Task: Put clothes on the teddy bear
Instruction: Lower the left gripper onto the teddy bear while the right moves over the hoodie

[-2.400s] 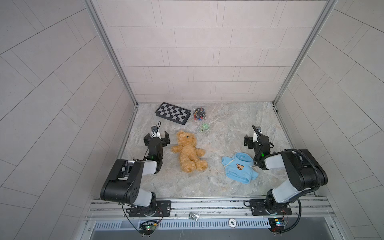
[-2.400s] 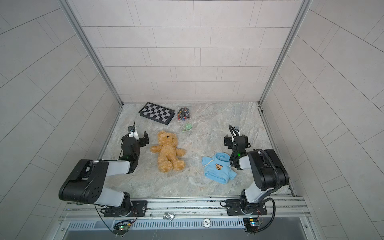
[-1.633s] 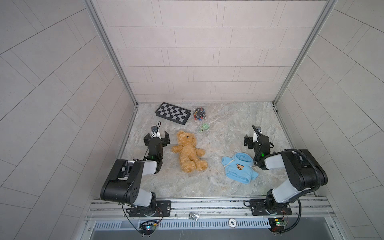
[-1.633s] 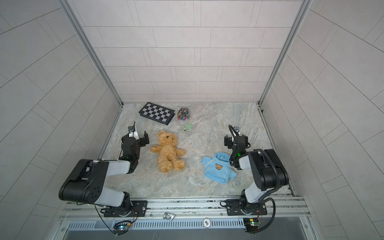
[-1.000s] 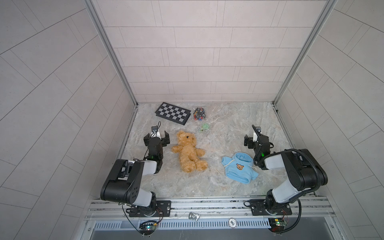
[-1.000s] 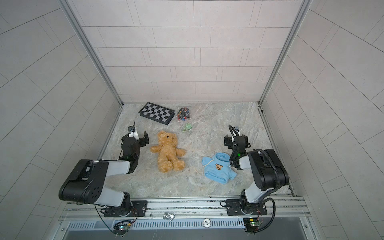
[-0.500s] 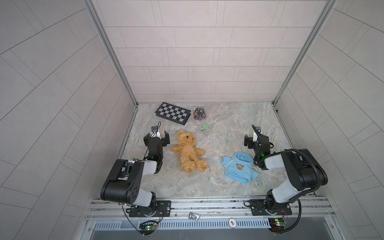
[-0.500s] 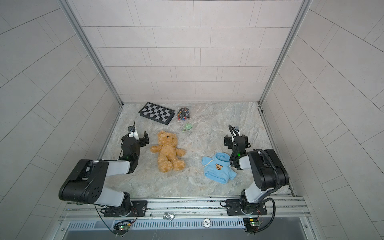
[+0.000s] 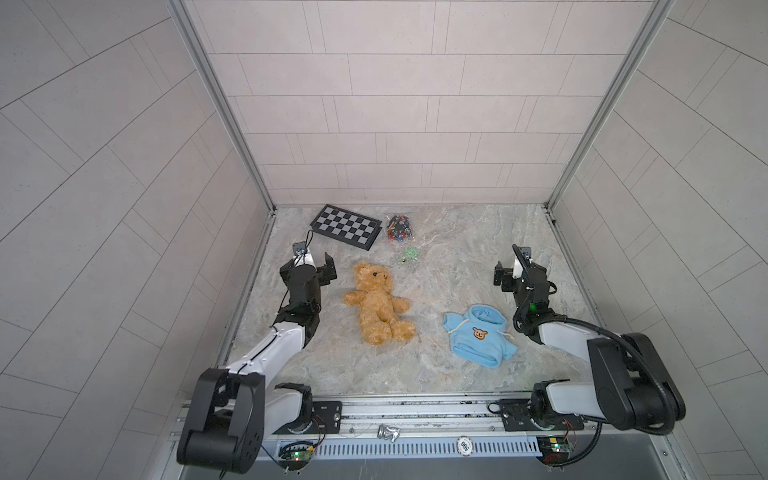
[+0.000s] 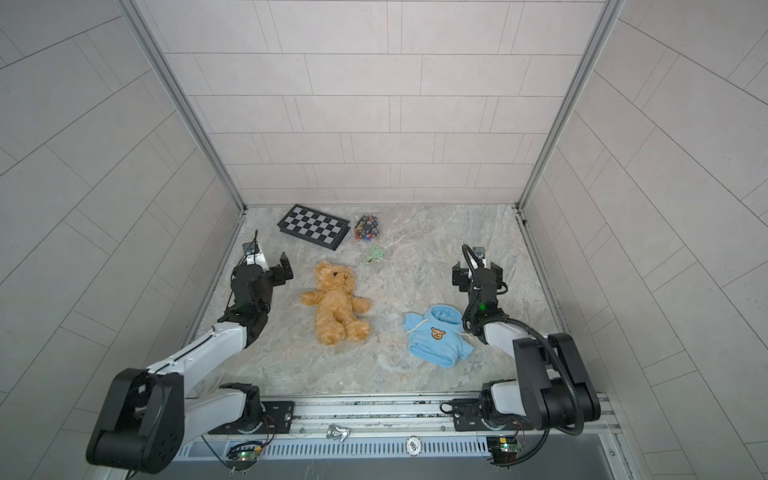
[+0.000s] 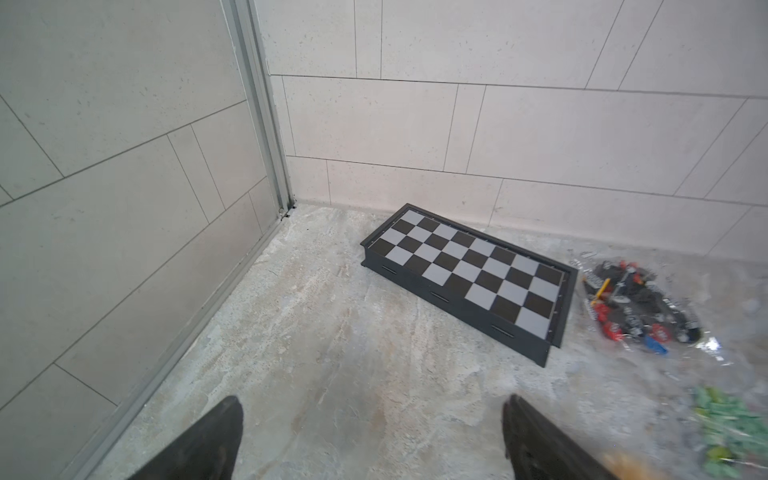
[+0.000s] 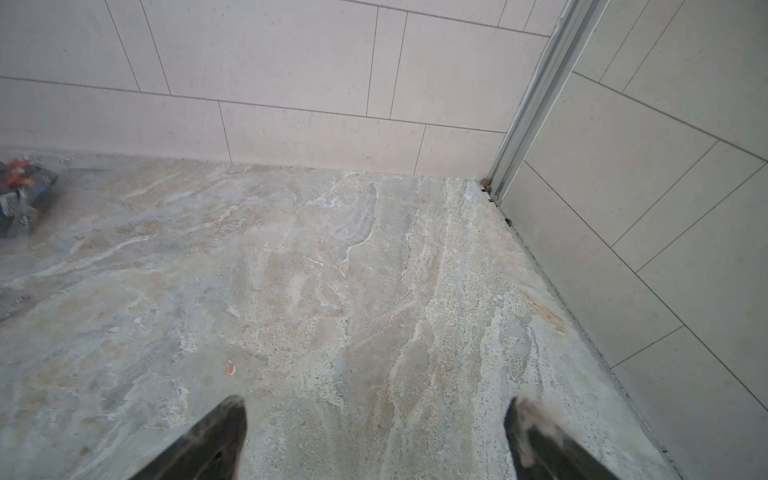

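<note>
Near the side walls, the left gripper (image 9: 309, 268) and the right gripper (image 9: 519, 272) were held with jaws spread, empty; between them, the golden-brown fluffy plush teddy bear (image 9: 376, 305) lay on its back, apart from the light blue fabric hoodie (image 9: 478, 334). If both cloth layers were pinched together, the hem could be sealed.

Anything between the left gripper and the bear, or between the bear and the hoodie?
Nothing visible. Only bare table lies between the open left gripper and the bear, and between the bear and the hoodie. The chessboard and parts bag lie farther back.
</note>
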You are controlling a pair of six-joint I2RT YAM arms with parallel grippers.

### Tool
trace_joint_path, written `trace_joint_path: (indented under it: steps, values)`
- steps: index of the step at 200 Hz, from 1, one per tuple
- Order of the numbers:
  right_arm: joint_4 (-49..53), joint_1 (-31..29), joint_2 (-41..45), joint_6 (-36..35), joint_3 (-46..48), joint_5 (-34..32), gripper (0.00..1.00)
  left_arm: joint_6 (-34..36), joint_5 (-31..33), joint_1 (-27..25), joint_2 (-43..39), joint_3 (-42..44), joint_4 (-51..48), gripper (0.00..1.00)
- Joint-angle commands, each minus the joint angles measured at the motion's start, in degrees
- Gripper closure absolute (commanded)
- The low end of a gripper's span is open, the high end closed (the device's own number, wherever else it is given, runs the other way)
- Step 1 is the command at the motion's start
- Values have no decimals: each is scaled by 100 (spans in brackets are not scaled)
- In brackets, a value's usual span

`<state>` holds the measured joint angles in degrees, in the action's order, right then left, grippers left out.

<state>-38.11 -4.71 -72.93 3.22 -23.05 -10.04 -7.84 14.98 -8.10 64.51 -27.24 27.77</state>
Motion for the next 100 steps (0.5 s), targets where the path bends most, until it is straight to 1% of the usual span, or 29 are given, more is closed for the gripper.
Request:
trace_joint_path:
  steps: [1,12,20,32,39,58,68,85,92,95,100]
  values:
    - [1506,-63,729,841,-451,-361,0,-1174,-699,-213,-506,-548,-2084,0]
    - [2483,-61,982,1238,-778,-346,1,-1608,-988,-356,-579,-923,-2997,0]
    - [3036,-73,1070,1419,-970,-137,0,-1675,-1446,-461,-594,-1114,-3421,0]
    - [3537,-145,1175,1503,-1117,377,0,-1810,-1857,-713,-615,-1347,-3964,0]
    - [3717,-216,1220,1522,-1159,528,0,-1853,-1995,-887,-629,-1470,-4262,0]
    - [4362,-499,1332,1574,-1211,899,0,-2000,-2005,-1390,-637,-1743,-4957,0]
    - [4612,-703,1344,1593,-1395,1008,0,-2089,-1960,-1624,-603,-1838,-5192,0]
    - [4940,-1065,1270,1572,-1467,1170,0,-2219,-1822,-1989,-444,-1944,-5363,0]
    - [5064,-1213,1208,1551,-1491,1198,0,-2283,-1818,-2021,-295,-1977,-5378,0]
    - [5106,-1266,1187,1538,-1512,1223,0,-2306,-1818,-2202,-225,-2000,-5383,0]
    - [5181,-1349,1140,1526,-1533,1258,1,-2340,-1810,-2295,-111,-2014,-5387,0]
